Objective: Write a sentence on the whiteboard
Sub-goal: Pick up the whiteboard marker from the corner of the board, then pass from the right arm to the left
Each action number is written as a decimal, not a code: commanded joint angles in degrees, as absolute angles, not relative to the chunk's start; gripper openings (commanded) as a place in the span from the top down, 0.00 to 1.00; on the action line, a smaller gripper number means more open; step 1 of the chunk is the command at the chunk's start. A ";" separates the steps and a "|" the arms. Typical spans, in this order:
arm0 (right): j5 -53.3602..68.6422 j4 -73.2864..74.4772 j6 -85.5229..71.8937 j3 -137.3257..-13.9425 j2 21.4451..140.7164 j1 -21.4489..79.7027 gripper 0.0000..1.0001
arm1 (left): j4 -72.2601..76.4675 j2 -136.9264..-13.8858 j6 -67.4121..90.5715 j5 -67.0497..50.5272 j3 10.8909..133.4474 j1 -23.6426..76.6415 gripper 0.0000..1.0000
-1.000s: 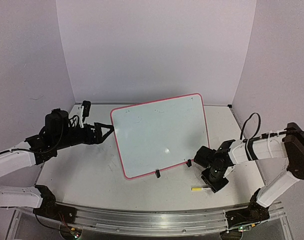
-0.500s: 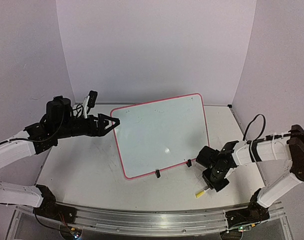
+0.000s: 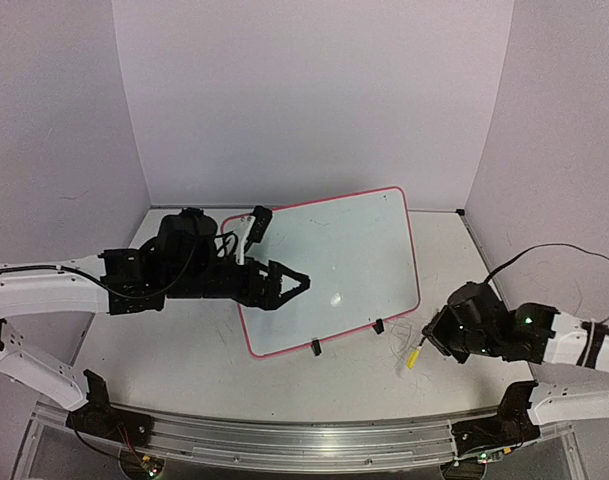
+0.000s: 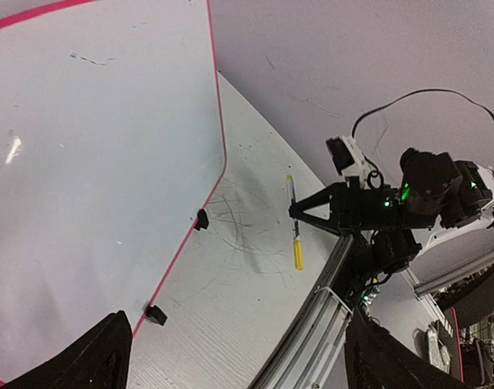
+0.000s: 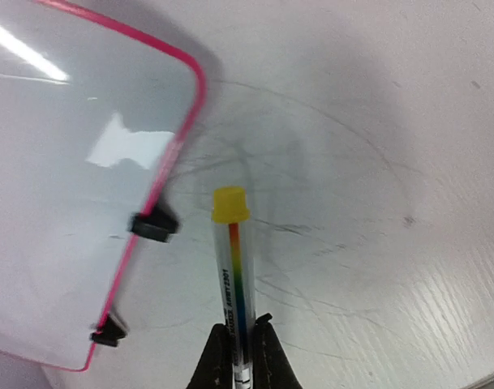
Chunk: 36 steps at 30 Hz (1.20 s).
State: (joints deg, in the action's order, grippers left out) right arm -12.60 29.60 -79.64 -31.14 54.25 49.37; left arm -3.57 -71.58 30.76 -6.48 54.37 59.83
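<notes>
Pickup done, writing not yet begun.
Pinching the capped marker (image 5: 235, 279) in right gripper (image 5: 240, 356), just beside the whiteboard (image 3: 359, 245) standing mid-table; hovering left gripper (image 3: 289, 287), spread wide, over its blank face. Next, likely: pulling the cap (image 5: 229, 204).

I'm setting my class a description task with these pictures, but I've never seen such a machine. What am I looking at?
These are two robot arms bolted to a table, each ending in a two-finger gripper. One picture looks down from above and behind; the other two come from cameras on the wrists. A whiteboard with a pink rim stands propped on the table, with no writing I can make out. The left gripper is open and empty, in front of the board's left part. The right gripper is shut on a marker with its yellow cap on, near the board's right corner. Grey scribbles mark the tabletop there.
</notes>
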 commanded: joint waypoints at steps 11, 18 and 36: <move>5.68 -36.07 -34.38 -33.46 56.60 50.70 1.00 | 20.66 -83.78 39.09 -24.14 58.76 62.65 0.03; 9.45 -41.52 -34.65 -40.15 63.07 52.72 1.00 | 24.75 -83.42 41.42 -20.17 56.94 62.65 0.23; 14.25 -44.84 -38.43 -42.76 66.52 54.72 1.00 | 25.95 -84.28 39.79 -21.82 59.08 62.67 0.55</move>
State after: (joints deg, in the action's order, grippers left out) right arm 12.84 -41.04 -37.68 -40.41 66.24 54.20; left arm 22.96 -84.18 40.45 -20.86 56.63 62.59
